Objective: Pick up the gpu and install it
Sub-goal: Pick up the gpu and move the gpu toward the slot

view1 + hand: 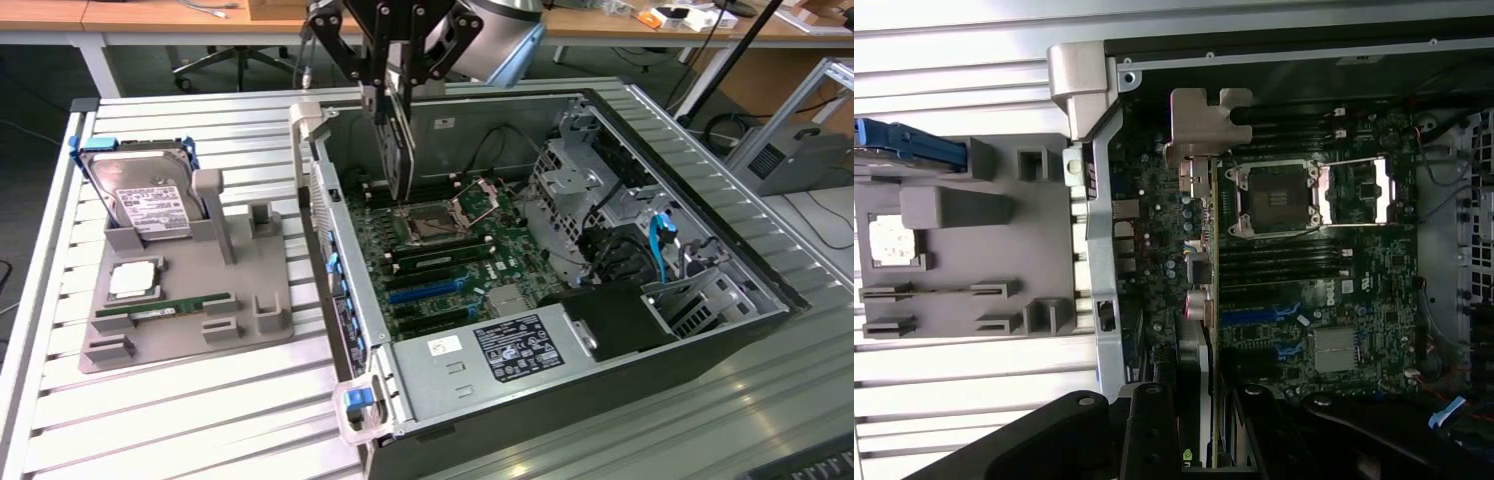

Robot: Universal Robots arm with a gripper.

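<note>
Off to the jaws' side on the desk (200, 420), a grey tray (174, 345) holds a hard drive (150, 205), a chip (134, 280) and a memory stick (163, 306). The jaws grip the graphics card (396, 150), hanging edge-on, its faces hard to make out, its top hidden between them. Beneath it the open computer case (641, 390) holds the motherboard (481, 250).
</note>
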